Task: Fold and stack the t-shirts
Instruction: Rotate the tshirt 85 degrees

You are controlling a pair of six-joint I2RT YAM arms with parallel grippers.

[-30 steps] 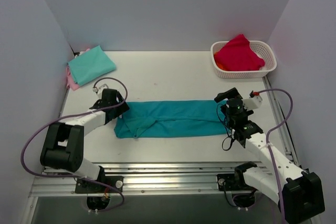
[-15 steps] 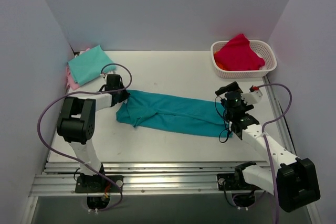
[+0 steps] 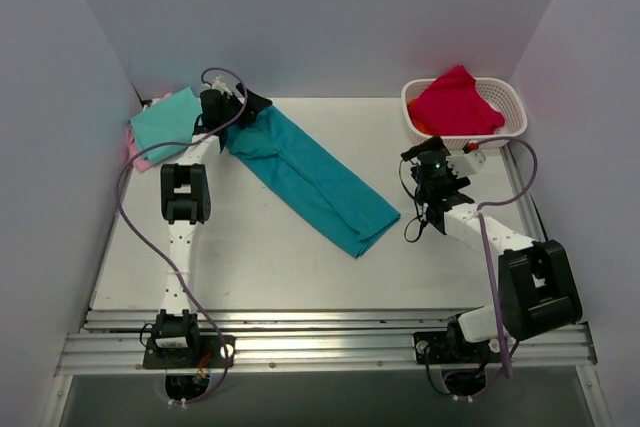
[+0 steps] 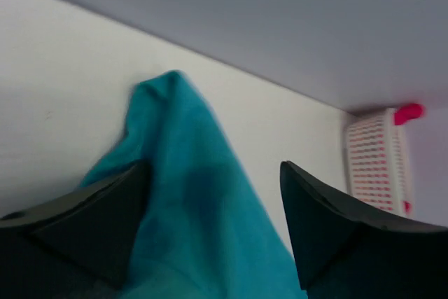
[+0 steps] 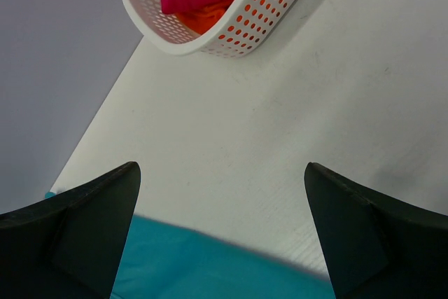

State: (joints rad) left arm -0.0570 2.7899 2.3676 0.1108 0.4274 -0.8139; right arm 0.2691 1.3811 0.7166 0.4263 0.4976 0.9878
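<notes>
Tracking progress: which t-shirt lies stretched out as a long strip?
The deep teal cloth t-shirt, a diagonal strip across the middle; the mint-green t-shirt is a folded square, far left.

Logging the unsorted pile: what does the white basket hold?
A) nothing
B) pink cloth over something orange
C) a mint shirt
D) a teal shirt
B: the basket holds pink cloth, with orange cloth showing beneath it in the right wrist view.

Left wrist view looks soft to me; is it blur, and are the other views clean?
Left wrist: blurred, the teal t-shirt has fuzzy edges. Right wrist: sharp, the basket shows crisp holes. Top external: even light, soft shadows, no glare.
</notes>
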